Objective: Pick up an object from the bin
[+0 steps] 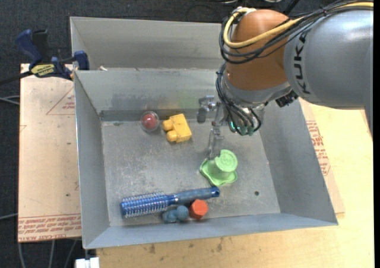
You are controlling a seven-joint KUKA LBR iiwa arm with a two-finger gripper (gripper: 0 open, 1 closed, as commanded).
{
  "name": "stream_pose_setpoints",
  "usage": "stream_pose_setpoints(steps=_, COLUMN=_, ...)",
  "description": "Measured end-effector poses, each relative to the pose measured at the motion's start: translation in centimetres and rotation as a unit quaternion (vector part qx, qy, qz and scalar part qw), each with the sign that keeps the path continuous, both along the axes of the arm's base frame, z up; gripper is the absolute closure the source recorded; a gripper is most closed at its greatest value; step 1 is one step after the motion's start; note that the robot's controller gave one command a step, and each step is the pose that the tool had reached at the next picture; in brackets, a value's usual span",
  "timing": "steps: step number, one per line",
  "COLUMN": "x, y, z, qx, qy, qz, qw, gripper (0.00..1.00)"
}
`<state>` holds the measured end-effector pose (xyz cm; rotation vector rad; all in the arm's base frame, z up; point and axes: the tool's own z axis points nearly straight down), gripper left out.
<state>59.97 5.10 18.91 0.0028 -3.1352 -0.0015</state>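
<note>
My gripper [214, 141] hangs under the orange wrist cover in the right half of the bin. It reaches down to the upper left edge of a light green plastic cup-like thing [220, 167] on the bin floor. Whether it touches the green thing I cannot tell. A yellow toy block [177, 128] lies to the gripper's left, near the back wall. A small red ball [149, 120] rests just beyond that block.
Along the front wall lies a blue hairbrush [166, 201], its handle pointing toward the green thing. A small orange piece [199, 208] and a small blue-grey piece [174, 216] sit beside it. The arm covers the bin's back right corner.
</note>
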Motion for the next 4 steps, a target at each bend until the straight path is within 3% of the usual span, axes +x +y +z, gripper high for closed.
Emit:
stream_pose_setpoints(steps=1, x=-12.4, y=5.8, z=-4.9, qx=0.0, qy=0.0017, qz=-0.003, qw=1.0, gripper=0.0)
stream_pose_setpoints(steps=2, x=-10.6, y=10.4, z=-12.3, qx=0.001, qy=-0.0011, qz=0.021, qw=0.9998, gripper=0.0)
stream_pose_setpoints(steps=3, x=-10.5, y=10.2, z=-12.0, qx=0.0, qy=-0.0027, qz=0.018, qw=0.9998, gripper=1.0)
stream_pose_setpoints(steps=4, x=-10.3, y=11.6, z=2.6, qx=0.001, qy=-0.0071, qz=0.01, qw=0.9999, gripper=1.0)
